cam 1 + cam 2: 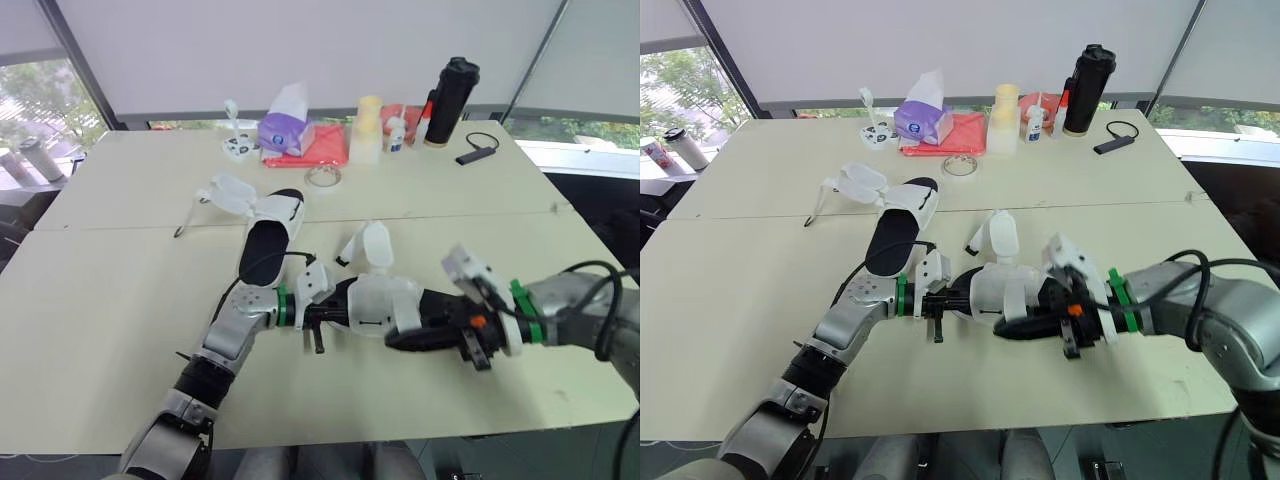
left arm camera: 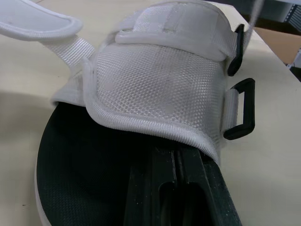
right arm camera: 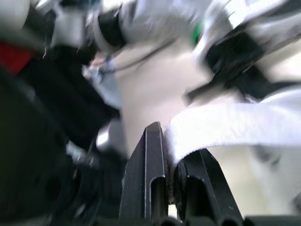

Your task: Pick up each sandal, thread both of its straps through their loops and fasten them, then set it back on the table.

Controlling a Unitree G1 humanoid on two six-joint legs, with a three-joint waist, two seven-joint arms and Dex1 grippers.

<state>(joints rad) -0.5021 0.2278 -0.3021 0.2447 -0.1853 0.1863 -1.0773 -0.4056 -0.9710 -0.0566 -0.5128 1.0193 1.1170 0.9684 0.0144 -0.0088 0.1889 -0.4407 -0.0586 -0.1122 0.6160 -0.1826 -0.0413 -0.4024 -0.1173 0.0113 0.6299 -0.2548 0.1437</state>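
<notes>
**Two head eyes set high over the table, two wrist cameras close up on the sandal.**

The left and right eye views look forward and down from above and behind the left gripper and right gripper. They stand far enough back to take in the whole tabletop, and they share almost the same scene. The left wrist view looks along its fingers at the sandal just ahead of them. The right wrist view sits very near a white strap at its fingertips.

Your left tool and right tool point toward each other, close together, each with its fingers pinched together.
</notes>
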